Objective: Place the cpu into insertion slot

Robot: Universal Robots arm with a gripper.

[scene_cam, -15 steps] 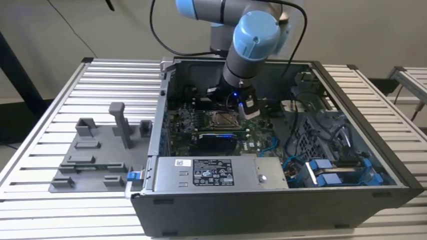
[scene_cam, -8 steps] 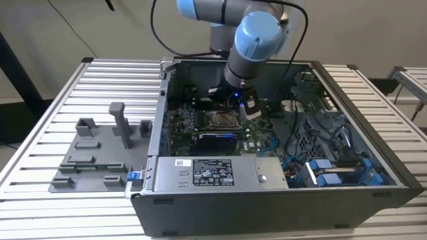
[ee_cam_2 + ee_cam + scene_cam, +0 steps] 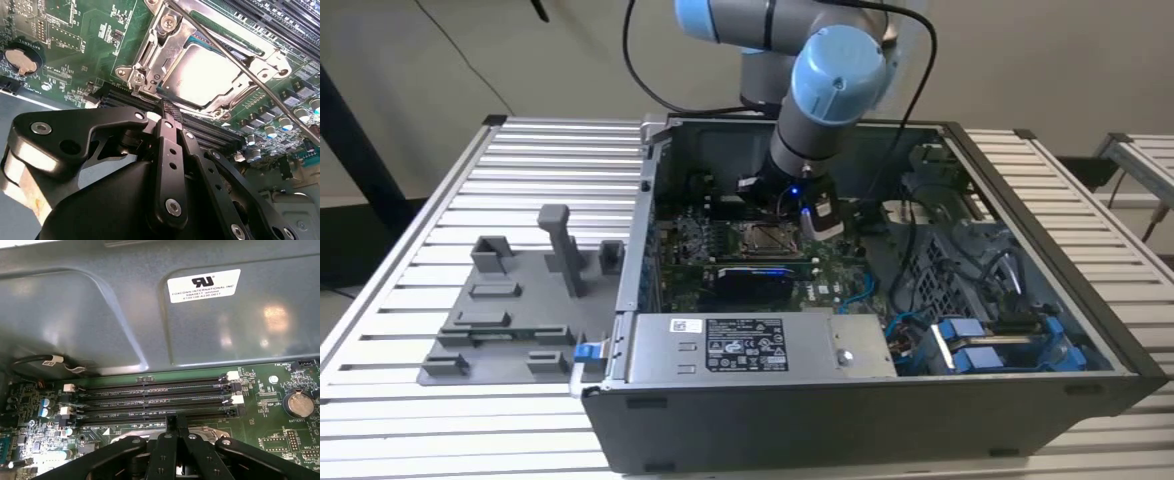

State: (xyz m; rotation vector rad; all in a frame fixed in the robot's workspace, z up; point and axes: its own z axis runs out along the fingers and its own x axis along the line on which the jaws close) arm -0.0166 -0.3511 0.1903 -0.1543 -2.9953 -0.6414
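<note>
- While the gripper hangs low over the green motherboard inside the open computer case, the chip lies just past its fingertips, seen in the second wrist view as a pale silvery square.
- That chip sits flat inside the socket, framed on all sides by the shiny metal bracket; I judge it seated there, not carried.
- Between the fingers nothing shows: they come together to a narrow dark tip, pressed close with no gap visible and no part pinched.
- Across the socket runs the thin wire lever, slanting over one edge of the chip from the corner by the bracket screws toward the row of small capacitors.
- From the exterior view, the gripper hangs just beside the socket, toward the exterior view's right and a little farther back, so the chip lies ahead of and below the fingertips rather than directly under them.
- Seen in the first wrist view, the fingertips point toward the long black memory strips, which run crosswise to the fingers, with a coin battery off to one side.
- Being square, the chip has no long axis; its edges line up with the bracket.
</note>
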